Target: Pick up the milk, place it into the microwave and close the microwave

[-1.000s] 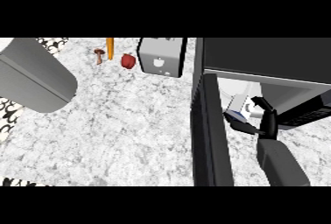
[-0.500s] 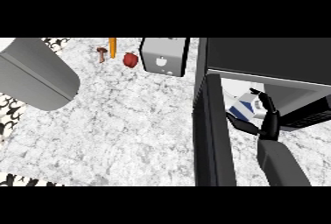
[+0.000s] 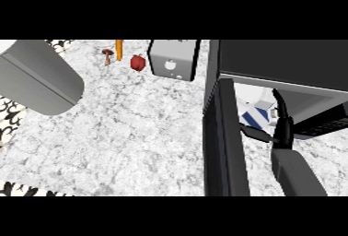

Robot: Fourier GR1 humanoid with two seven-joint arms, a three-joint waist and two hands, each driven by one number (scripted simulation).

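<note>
The milk (image 3: 252,117), a white carton with blue stripes, stands inside the open microwave (image 3: 285,64) at the right, just behind its door (image 3: 219,138), which is swung wide and seen edge-on. My right hand (image 3: 282,129) reaches into the cavity beside the carton. Its fingers (image 3: 280,103) point straight up along the carton's right side. The thumb (image 3: 255,133) stretches left under the carton's lower edge. The carton's right part is hidden by the hand. My left hand does not show.
A grey boxy appliance (image 3: 173,60) stands left of the microwave at the back. A red fruit (image 3: 138,62), a carrot (image 3: 119,48) and a mushroom (image 3: 107,54) lie to the left of it. A large grey rounded shape (image 3: 34,78) fills the upper left.
The right hand let the milk down inside the microwave. Its fingers, curled round the carton before, have straightened upward.
</note>
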